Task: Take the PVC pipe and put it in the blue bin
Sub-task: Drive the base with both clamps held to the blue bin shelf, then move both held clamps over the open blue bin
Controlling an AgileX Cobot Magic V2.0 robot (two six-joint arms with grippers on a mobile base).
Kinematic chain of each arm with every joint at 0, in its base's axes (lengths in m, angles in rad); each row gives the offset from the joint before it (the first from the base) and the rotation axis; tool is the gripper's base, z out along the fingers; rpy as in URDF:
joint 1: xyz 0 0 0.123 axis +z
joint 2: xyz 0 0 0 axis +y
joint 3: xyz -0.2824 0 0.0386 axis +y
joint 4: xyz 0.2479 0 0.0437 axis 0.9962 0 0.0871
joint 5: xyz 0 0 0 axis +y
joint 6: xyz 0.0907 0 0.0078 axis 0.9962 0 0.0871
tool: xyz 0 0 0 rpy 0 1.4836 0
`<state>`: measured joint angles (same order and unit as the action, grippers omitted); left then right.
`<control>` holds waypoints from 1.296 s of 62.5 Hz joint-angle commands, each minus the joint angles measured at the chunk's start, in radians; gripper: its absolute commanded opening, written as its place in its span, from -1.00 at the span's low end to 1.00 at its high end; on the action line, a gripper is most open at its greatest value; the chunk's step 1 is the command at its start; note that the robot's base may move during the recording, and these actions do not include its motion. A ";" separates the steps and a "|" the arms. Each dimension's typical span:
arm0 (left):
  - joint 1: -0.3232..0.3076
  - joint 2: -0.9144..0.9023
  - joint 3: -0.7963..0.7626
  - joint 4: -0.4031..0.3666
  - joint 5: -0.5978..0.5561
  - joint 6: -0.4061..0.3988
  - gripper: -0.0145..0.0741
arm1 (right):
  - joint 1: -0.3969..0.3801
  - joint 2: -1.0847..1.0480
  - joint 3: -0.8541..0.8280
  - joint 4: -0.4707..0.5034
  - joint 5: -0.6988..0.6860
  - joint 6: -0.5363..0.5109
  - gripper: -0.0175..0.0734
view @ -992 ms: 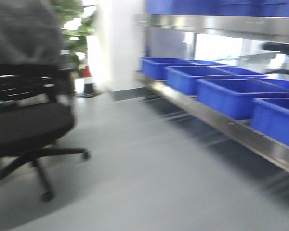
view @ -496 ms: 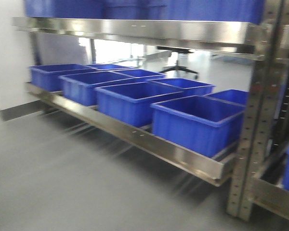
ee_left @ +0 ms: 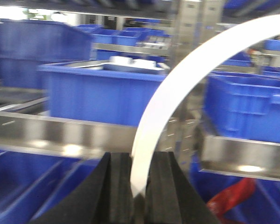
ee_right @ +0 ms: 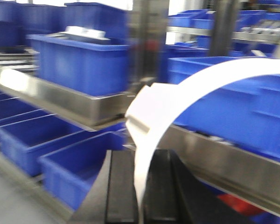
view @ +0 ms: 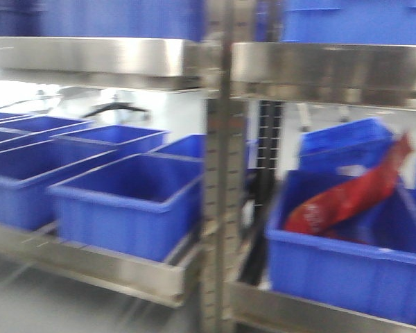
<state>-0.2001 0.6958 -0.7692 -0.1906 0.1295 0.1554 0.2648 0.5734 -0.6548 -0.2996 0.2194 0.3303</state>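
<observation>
White, smoothly curved PVC pipe [ee_left: 149, 140]

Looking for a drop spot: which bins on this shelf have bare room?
The blue bin just left of the upright post looks empty, likewise the neighbouring bin on its left. A red bag crowds the right-hand bin.

blurred by motion throughout. dead centre in the front view, a steel upright [view: 218, 208] punched with rows of small holes. on either side, polished steel upper shelves [view: 90, 59] at one height, glare along the front lips. lower left, a steel shelf edge [view: 90, 267] slanting across, and under it a patch of pale grey floor [view: 28, 312]. behind the rack, hard white light [view: 173, 111], washed out. just right of the upright, a dark perforated strip [view: 267, 139].
</observation>
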 commanded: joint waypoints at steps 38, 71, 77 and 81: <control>-0.008 0.000 -0.003 -0.001 -0.022 0.000 -0.92 | -0.003 -0.002 -0.008 -0.014 -0.018 -0.002 -0.99; -0.008 0.000 -0.003 -0.001 -0.022 0.000 -0.92 | -0.003 -0.002 -0.008 -0.014 -0.018 -0.002 -0.99; -0.008 0.000 -0.003 -0.001 -0.022 0.000 -0.92 | -0.003 -0.002 -0.008 -0.014 -0.018 -0.002 -0.99; -0.008 0.000 -0.003 -0.001 -0.022 0.000 -0.92 | -0.003 -0.002 -0.008 -0.014 -0.018 -0.002 -0.99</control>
<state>-0.2016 0.6979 -0.7692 -0.1906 0.1295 0.1554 0.2648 0.5734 -0.6548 -0.2996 0.2194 0.3303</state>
